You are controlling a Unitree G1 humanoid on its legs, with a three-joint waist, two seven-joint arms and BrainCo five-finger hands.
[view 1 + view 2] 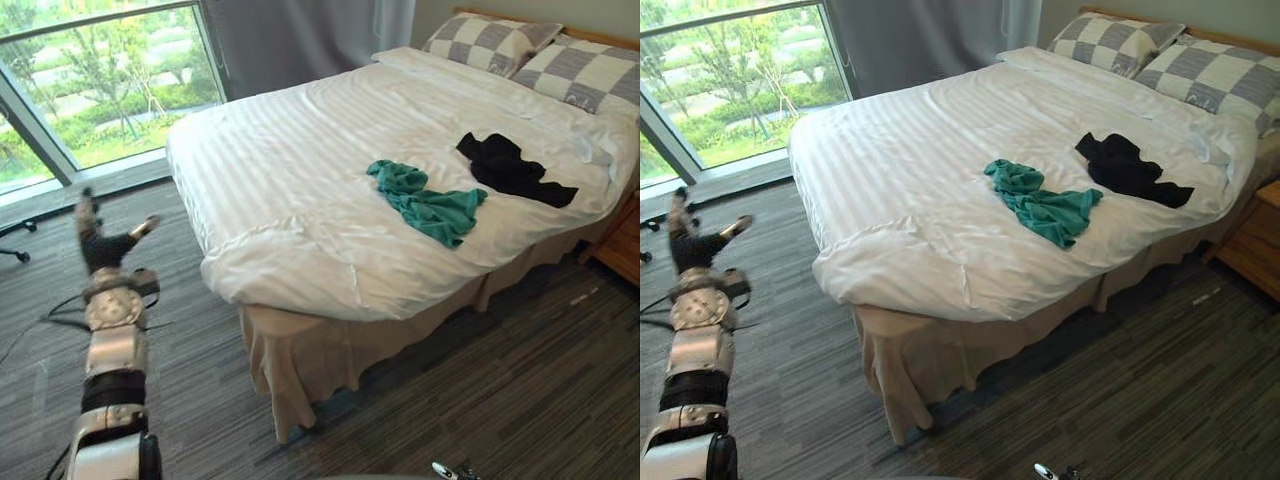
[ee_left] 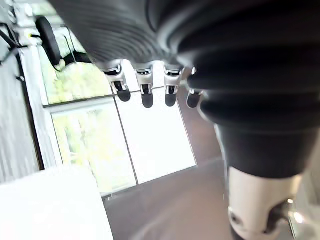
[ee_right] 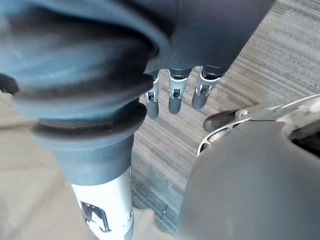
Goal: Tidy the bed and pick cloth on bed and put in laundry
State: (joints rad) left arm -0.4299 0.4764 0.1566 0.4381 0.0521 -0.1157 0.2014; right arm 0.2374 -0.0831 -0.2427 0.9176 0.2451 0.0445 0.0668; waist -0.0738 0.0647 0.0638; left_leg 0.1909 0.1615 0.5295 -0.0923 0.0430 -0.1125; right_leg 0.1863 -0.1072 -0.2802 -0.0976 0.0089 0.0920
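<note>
While both cloths lie on it, bed [image 1: 300, 190] fills upper right | teal cloth [image 1: 430, 207] centre-right, black cloth [image 1: 510, 170] just beside, further right | left hand [image 1: 100, 247] lower left, released, empty, well apart | right hand [image 3: 172, 95] slack, empty, over floor | risk: overreaching from here could snag one cloth only.

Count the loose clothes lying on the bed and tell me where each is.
2. A teal cloth lies crumpled on the bed's near side; a black cloth lies just beyond it, nearer the checked pillows. Others could be hidden under the duvet.
</note>
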